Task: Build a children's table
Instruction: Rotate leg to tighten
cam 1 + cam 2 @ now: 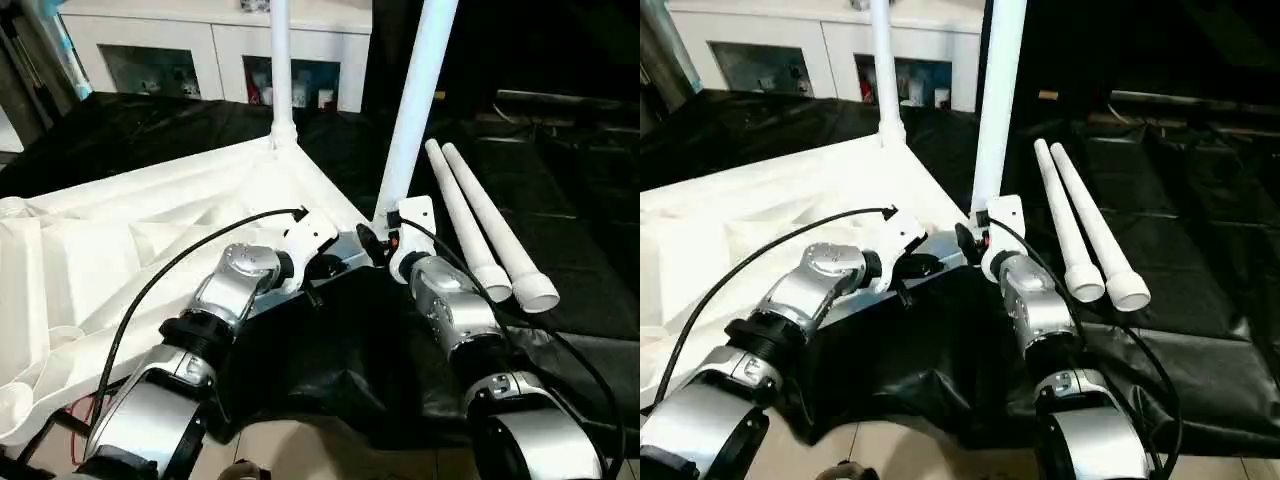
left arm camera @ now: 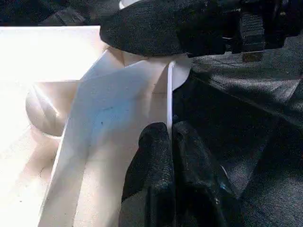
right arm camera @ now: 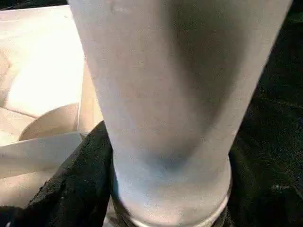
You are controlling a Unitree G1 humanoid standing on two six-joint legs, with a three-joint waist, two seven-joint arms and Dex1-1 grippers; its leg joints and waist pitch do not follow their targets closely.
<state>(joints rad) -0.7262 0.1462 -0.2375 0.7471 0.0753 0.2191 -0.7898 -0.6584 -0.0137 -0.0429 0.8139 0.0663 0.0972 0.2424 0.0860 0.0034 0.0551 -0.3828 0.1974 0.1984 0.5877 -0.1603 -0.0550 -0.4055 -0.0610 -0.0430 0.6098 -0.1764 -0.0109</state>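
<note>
The tabletop [image 1: 130, 250] lies underside up; the left hand [image 1: 318, 268] pinches its rim, the right hand [image 1: 375, 243] grips an upright leg [image 1: 412, 110]. Two spare legs [image 1: 480, 225] lie beside.

The white plastic tabletop [image 1: 150, 250] lies upside down on black sheeting, its ribbed underside facing up and rounded corner sockets showing along its edges. One white tubular leg [image 1: 281, 70] stands upright in the far corner socket. A second leg [image 1: 415, 110] rises, slightly tilted, from the corner nearest the robot's right arm. Two more legs [image 1: 480, 220] lie side by side on the sheeting, just beside that corner, flared ends toward the robot.
</note>
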